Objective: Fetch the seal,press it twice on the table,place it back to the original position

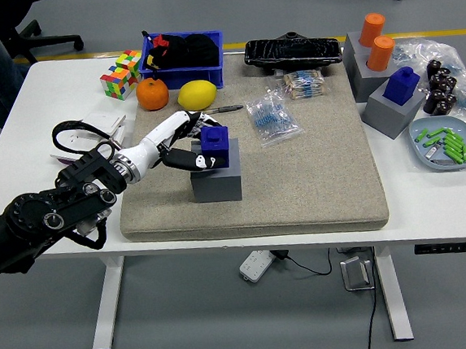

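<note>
Nearest the camera, along the table's [433,222] near edge, the left arm reaches in from the lower left corner and ends in the left hand [183,146], whose pale fingers [184,158] curl around the blue seal [215,146]. That seal is at its grey holder [217,181] on the beige mat [315,183], and the hand wraps it from the left side, thumb low and the other fingers along the upper edge. The hand is around the block, though whether the grip is tightening or loosening, and whether the seal is raised clear of the holder, I cannot tell.

Nor can I tell which step the task is at: the hand is around the seal at the holder, and that would fit either before both presses on the table or after them, at the return to the holder.

Further back on the mat lie a bag of small blue parts [272,117] and a pen [227,108]. Beyond them sit a lemon [197,94], an orange [152,93], a colour cube [121,74] and a blue bin [184,58]. Off to the far right stands a second blue seal [405,83] in another grey block, well apart from the hand. No right arm shows.
</note>
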